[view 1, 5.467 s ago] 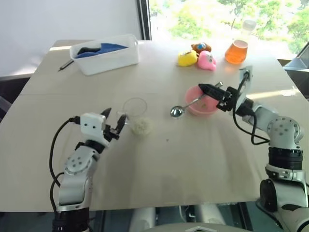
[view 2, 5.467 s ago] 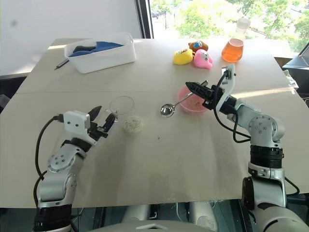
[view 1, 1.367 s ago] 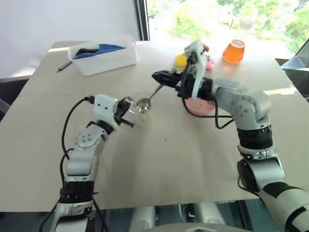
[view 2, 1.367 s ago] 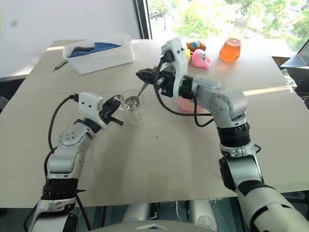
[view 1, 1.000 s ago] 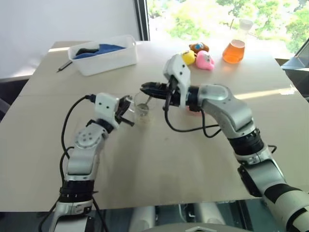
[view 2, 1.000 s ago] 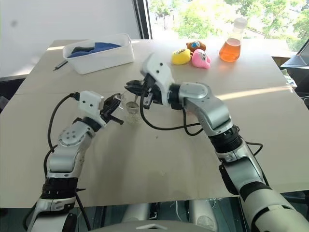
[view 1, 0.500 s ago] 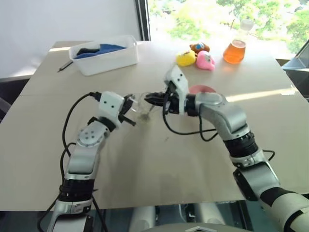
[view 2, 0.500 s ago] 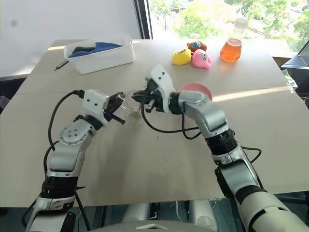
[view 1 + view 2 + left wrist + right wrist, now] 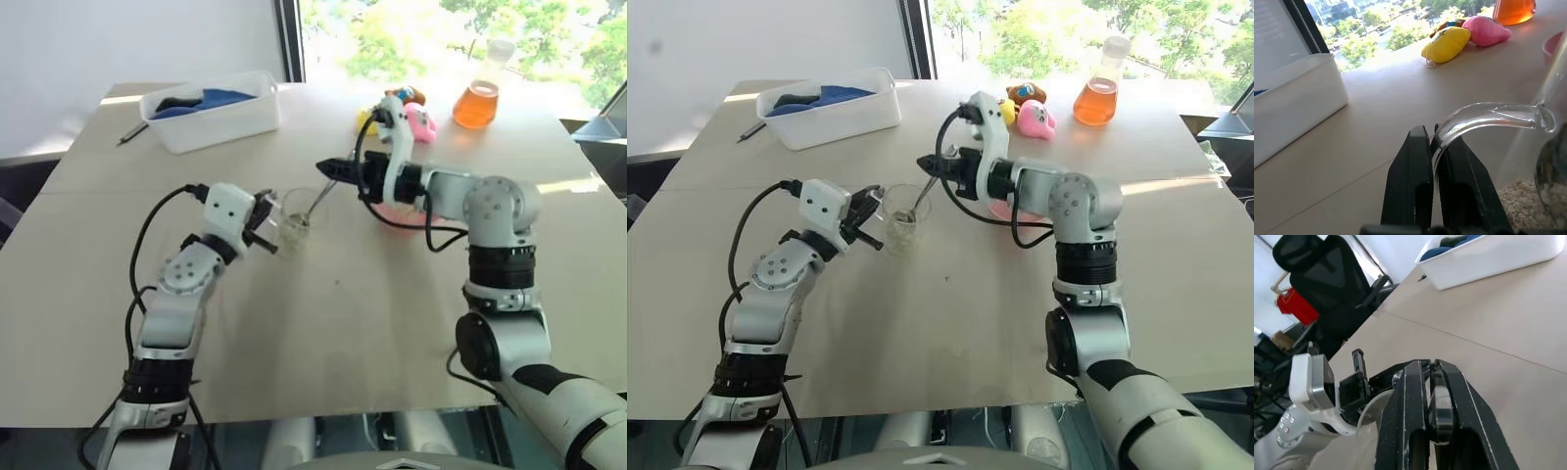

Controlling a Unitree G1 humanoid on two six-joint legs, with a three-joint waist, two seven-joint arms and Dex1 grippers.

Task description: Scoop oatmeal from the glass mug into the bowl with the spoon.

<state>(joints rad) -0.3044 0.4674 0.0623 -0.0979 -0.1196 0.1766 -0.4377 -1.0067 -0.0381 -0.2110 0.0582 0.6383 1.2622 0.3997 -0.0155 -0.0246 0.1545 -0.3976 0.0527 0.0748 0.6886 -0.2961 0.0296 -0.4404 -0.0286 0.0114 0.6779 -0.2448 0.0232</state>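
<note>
Table [image 9: 323,343]: the glass mug, the bowl and a white tub [image 9: 217,119] at 11 o'clock are carried on it.
Right gripper [image 9: 328,165]: the spoon handle is kept clamped between closed fingers; compared with half a second ago, it is seen raised and drawn back toward 2 o'clock of the mug.
Left gripper [image 9: 265,211]: the mug handle is still pinched tightly, at 9 o'clock of the mug.
Bowl [image 9: 397,212]: pink, at 3 o'clock of the mug, mostly hidden by the right arm; before, its rim was more exposed.
Glass mug [image 9: 902,217]: tilted toward the bowl, near the table centre, place unchanged.
Spoon [image 9: 922,197]: slanted, its bowl is dipped inside the mug.
Oatmeal [image 9: 1520,205]: it lies on the mug bottom, touching the spoon bowl.
</note>
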